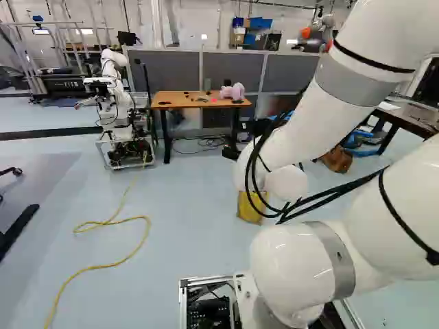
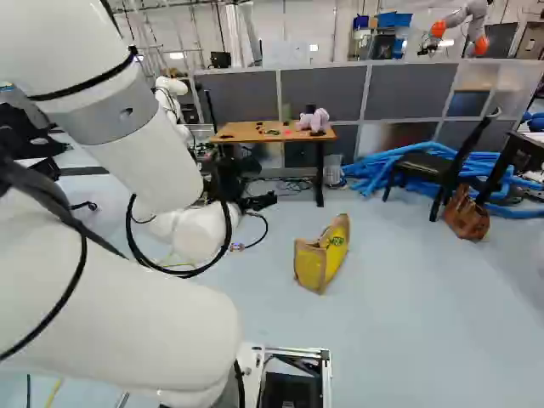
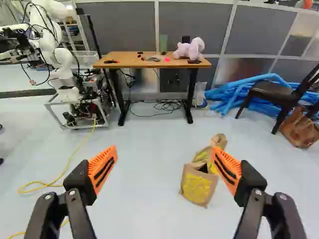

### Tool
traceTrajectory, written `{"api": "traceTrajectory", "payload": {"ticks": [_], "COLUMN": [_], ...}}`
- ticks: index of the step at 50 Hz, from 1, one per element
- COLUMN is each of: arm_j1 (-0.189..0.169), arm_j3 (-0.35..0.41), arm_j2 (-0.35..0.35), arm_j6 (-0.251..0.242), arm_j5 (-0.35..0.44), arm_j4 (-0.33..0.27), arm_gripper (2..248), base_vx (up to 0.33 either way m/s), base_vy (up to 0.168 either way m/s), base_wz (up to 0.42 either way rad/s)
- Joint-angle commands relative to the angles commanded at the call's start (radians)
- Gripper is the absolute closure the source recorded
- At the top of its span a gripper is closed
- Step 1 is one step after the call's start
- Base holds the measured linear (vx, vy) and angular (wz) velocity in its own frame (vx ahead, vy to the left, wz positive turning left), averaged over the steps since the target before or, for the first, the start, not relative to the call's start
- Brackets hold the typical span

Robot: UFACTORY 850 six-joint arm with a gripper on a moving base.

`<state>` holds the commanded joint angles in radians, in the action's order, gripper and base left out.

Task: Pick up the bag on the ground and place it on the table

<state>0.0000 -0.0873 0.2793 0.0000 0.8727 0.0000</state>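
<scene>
My black gripper shows partly past the arm in the right base view, above the floor. In the wrist view the gripper is open, its orange pads wide apart with floor and part of a paper bag seen between them. The brown paper bag with yellow print stands on the floor ahead, partly covered by one finger and not touched. The same bag looks slightly tilted in the right base view, right of the arm. The wooden-topped table stands farther off, beyond the bag.
On the table lie a pink plush toy and small items. Another robot stands beside it, trailing a yellow cable. Blue tubes, a black chair and a brown leather bag are at the right of the right base view.
</scene>
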Motion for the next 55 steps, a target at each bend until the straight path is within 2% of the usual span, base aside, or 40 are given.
{"api": "traceTrajectory", "payload": {"ticks": [25,55], "arm_j1": [0.0,0.0], "arm_j3": [0.0,0.0], "arm_j2": [0.0,0.0], "arm_j6": [0.0,0.0], "arm_j5": [0.0,0.0], "arm_j4": [0.0,0.0], "arm_gripper": [3,3], "base_vx": [0.019,0.064], "base_vy": [0.0,-0.047], "base_wz": [-0.004,-0.24]}}
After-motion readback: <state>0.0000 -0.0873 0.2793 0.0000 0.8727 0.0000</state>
